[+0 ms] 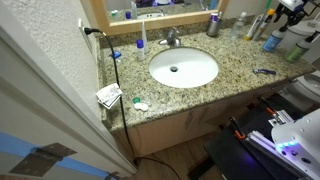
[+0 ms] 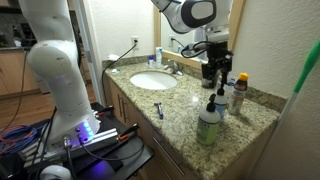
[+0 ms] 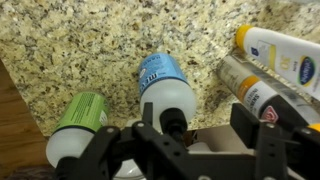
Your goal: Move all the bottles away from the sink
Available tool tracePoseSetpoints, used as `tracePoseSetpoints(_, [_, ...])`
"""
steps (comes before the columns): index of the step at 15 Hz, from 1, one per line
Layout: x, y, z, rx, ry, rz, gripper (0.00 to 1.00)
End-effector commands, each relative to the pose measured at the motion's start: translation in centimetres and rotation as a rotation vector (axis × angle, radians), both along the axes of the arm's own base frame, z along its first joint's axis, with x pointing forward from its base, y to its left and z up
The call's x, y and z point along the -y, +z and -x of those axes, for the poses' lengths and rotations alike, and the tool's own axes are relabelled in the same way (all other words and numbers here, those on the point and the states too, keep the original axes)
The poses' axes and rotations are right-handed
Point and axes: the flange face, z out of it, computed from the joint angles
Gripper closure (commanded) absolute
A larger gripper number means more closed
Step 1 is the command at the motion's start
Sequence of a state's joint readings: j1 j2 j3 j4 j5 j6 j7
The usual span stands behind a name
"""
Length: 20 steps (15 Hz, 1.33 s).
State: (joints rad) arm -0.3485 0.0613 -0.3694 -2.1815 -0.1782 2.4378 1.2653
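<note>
Blue bottle (image 3: 163, 80) below downward-pointing, spread fingers (image 3: 95, 150)

Arm (image 2: 50, 70): 1 white Panda, base column upright at frame left in an exterior view, upper links arching across the top.
Wrist (image 2: 195, 14): bent over, pts straight down.
Gripper (image 2: 214, 78): black Robotiq, hangs vertical, tips down.
Jaws: wide apart per wrist view.
Fingers (image 3: 100, 150): 2, black, 1 each side along bottom of wrist view, linkage bars btwn them.
</note>
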Motion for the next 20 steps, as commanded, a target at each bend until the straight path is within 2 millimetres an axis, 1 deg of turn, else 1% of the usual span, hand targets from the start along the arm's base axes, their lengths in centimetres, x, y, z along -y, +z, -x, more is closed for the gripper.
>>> tracePoseSetpoints(1, [-2.4, 4.7, 1.2, 0.063, 0.121, -0.060, 0.00])
tracePoseSetpoints(3, [-5.0, 7.4, 1.5, 0.092, 0.224, -0.117, 0.00])
tracePoseSetpoints(5, [-8.5, 10.4, 2.1, 0.115, 0.325, -0.147, 0.00])
tracePoseSetpoints(6, [-10.3, 12.1, 2.8, 0.124, 0.377, -0.154, 0.00])
tracePoseSetpoints(7, [-11.6, 13.4, 3.3, 0.133, 0.429, -0.168, 0.00])
tracePoseSetpoints(8, [-8.9, 11.9, 1.2, 0.108, 0.339, -0.137, 0.00])
tracePoseSetpoints(9, [-10.3, 13.4, 1.8, 0.119, 0.376, -0.145, 0.00])
tracePoseSetpoints(10, [-11.2, 14.3, 2.3, 0.129, 0.396, -0.145, 0.00])
tracePoseSetpoints(11, [-11.1, 13.5, 1.8, 0.083, 0.386, -0.160, 0.00])
tracePoseSetpoints(12, [-12.0, 12.5, 0.3, 0.035, 0.401, -0.139, 0.00])
tracePoseSetpoints(14, [-16.5, 11.9, -2.5, -0.019, 0.535, -0.157, 0.00])
tracePoseSetpoints(15, [-19.8, 12.4, -3.9, -0.018, 0.594, -0.169, 0.00])
tracePoseSetpoints(16, [-22.3, 13.1, -5.1, -0.023, 0.651, -0.183, 0.00])
tracePoseSetpoints(17, [-25.2, 14.1, -6.1, -0.028, 0.713, -0.191, 0.00])
tracePoseSetpoints(18, [-27.6, 15.4, -6.9, -0.030, 0.775, -0.195, 0.00])
tracePoseSetpoints(19, [-25.0, 13.2, -5.6, -0.019, 0.687, -0.170, 0.00])
tracePoseSetpoints(20, [-26.9, 14.0, -6.3, -0.015, 0.708, -0.164, 0.00])
